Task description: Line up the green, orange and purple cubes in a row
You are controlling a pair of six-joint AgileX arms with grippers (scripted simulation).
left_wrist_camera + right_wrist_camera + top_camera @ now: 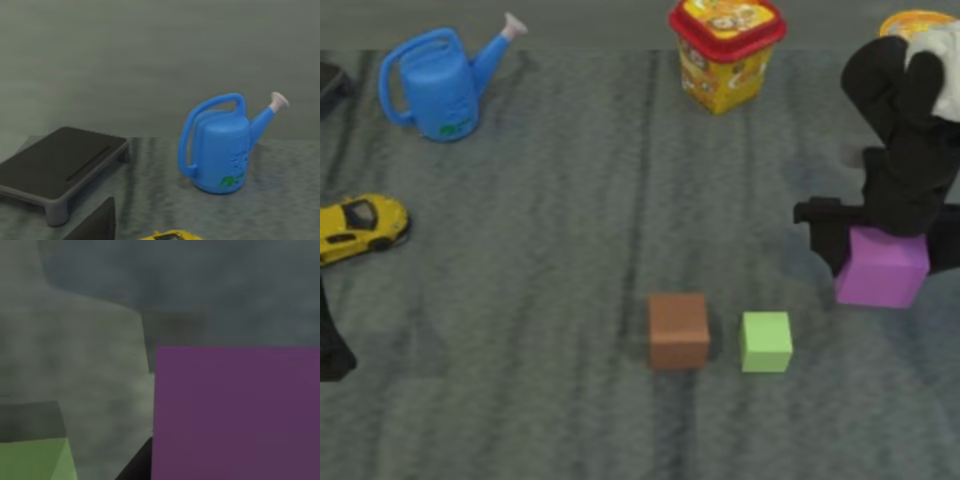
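Note:
The purple cube [882, 268] is at the right of the table with my right gripper [890, 240] shut on it from above. Its dark shadow spreads on the table to both sides. In the right wrist view the purple cube [235, 410] fills the lower right of the frame, with one black finger [137, 465] against its side and the green cube [30, 460] farther off. The orange cube [679, 330] and the green cube [766, 341] sit side by side near the front middle, a small gap between them. My left gripper [330, 345] is parked at the left edge, open and holding nothing.
A blue watering can [438, 85] stands at the back left and a yellow toy car [358, 226] at the left edge. A yellow tub with a red lid [726, 50] is at the back middle. A black stand [60, 167] shows in the left wrist view.

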